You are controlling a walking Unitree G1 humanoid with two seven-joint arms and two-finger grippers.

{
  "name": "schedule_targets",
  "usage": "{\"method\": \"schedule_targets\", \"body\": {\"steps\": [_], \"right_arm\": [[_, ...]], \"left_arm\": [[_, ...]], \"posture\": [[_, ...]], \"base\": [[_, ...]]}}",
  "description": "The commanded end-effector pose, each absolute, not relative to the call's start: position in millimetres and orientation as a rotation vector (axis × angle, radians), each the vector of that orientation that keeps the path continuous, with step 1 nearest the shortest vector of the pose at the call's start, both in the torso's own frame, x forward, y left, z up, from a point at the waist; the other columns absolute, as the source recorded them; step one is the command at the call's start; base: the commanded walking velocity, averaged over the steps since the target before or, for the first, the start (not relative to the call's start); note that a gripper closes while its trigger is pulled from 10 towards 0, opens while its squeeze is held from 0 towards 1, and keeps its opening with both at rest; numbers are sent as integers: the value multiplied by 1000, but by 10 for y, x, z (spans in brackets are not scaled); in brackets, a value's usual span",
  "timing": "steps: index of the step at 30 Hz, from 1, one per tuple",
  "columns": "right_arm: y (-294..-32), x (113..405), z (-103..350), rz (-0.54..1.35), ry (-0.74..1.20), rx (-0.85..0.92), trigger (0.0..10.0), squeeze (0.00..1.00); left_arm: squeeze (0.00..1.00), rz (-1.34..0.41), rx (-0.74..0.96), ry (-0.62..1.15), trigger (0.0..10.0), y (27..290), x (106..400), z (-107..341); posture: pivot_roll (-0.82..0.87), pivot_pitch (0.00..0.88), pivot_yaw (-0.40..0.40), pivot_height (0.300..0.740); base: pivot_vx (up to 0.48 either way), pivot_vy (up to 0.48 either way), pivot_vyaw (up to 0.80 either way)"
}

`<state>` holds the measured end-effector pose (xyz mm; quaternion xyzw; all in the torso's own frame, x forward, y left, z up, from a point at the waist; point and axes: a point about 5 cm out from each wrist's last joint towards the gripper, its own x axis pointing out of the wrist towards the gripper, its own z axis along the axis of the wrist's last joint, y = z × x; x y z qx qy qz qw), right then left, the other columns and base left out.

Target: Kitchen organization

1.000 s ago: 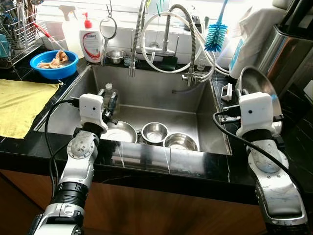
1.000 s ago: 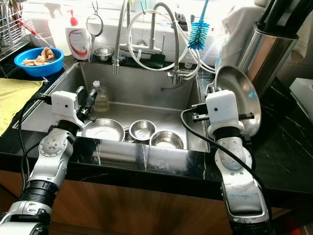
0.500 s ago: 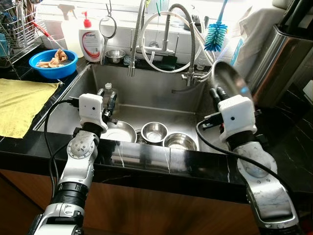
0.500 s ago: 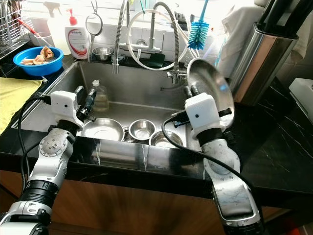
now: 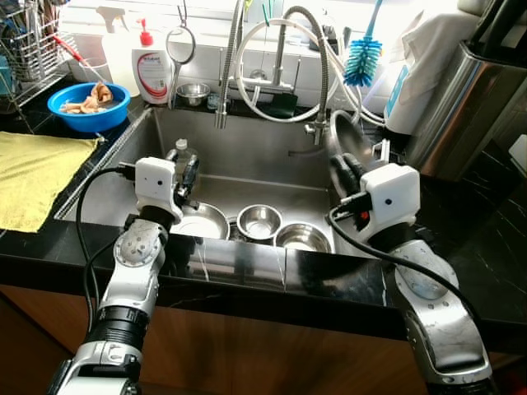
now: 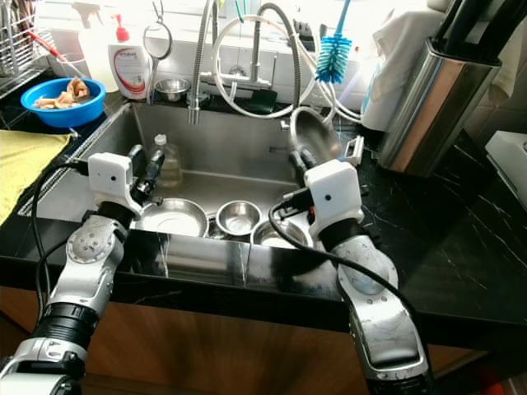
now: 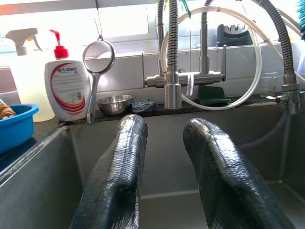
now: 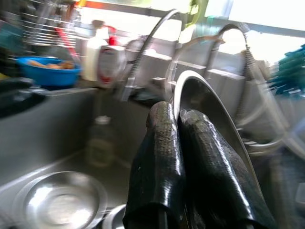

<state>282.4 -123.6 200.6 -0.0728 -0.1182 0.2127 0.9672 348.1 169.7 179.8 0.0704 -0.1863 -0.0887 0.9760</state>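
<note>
The black counter edge (image 5: pixel 272 276) runs along the near side, and past it the steel sink (image 5: pixel 247 160) opens up.

The right gripper (image 5: pixel 346 169) is over the right side of the sink. Its two black fingers (image 8: pixel 164 157) are pinched tight on the rim of a shiny steel plate (image 5: pixel 350 144). The plate is round, silver and smooth, with a raised edge. It stands on its edge, tilted, up in the air over the sink's right side, near the right wall. In the right wrist view the background is blurry.

The left gripper (image 5: pixel 187 171) hangs over the left side of the sink. Its fingers (image 7: pixel 119 176) are spread apart with nothing between them.

Down on the sink floor sit three steel bowls. A wide bowl (image 5: pixel 200 220) is on the left, just under the left gripper. A small bowl (image 5: pixel 260 222) is in the middle, and another bowl (image 5: pixel 303 238) is to its right, below the plate. A clear bottle (image 5: pixel 182 156) stands behind the left gripper.

On the left counter lies a yellow cloth (image 5: pixel 37 177). Farther back is a blue bowl (image 5: pixel 89 105) with something light brown in it. At the far edge are a white soap bottle (image 5: pixel 153 70), a hanging strainer (image 5: pixel 179 48), a tiny steel bowl (image 5: pixel 193 94) and the tap with its hoses (image 5: pixel 280 62). A blue brush (image 5: pixel 363 59) stands at the far right. A tall steel container (image 5: pixel 461 103) stands on the right counter.
</note>
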Motion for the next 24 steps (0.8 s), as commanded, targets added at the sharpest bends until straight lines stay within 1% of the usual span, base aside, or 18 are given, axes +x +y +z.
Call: {"method": "schedule_targets", "body": {"steps": [1,3,8,9,12,14,15,16,17,18,19,24], "right_arm": [[-1255,2846,2043,440,-247,-132,10000,0],[-1290,2910,2027,449,-241,-76,10000,0],[-1328,2970,1996,456,-222,-16,10000,0],[-1364,3043,1926,450,-181,37,10000,0],[-1377,3068,1900,446,-164,53,10000,0],[-1421,3135,1834,417,-130,74,10000,0],[-1457,3181,1790,393,-105,85,10000,35],[-1457,3181,1790,393,-105,85,10000,35],[-1483,3224,1749,378,-79,99,10000,561],[-1498,3257,1720,371,-58,101,10000,718],[-1506,3284,1693,369,-38,104,10000,1000],[-1524,3347,1622,362,2,107,10000,988]], "left_arm": [[0,-197,169,-383,10000,1667,3478,1834],[0,-195,170,-384,10000,1670,3480,1839],[0,-195,170,-384,10000,1669,3481,1840],[0,-197,170,-384,10000,1667,3482,1840],[0,-197,170,-384,10000,1667,3483,1840],[0,-197,170,-385,10000,1664,3484,1844],[0,-197,170,-385,10000,1665,3484,1845],[0,-197,170,-385,10000,1665,3484,1845],[0,-197,171,-385,10000,1667,3483,1846],[0,-196,172,-384,10000,1669,3483,1847],[0,-196,173,-384,10000,1671,3483,1847],[0,-198,174,-382,10000,1670,3482,1847]], "posture": [[117,0,-94,740],[120,0,-94,740],[120,0,-94,740],[121,0,-95,740],[121,0,-95,740],[126,0,-96,740],[132,0,-97,740],[132,0,-97,740],[132,0,-97,740],[133,0,-97,740],[133,0,-97,740],[138,0,-98,740]], "base": [[0,0,0],[0,0,0],[0,0,0],[0,0,0],[0,0,0],[0,0,0],[0,0,0],[0,0,0],[0,0,0],[0,0,0],[0,0,0],[0,0,0]]}}
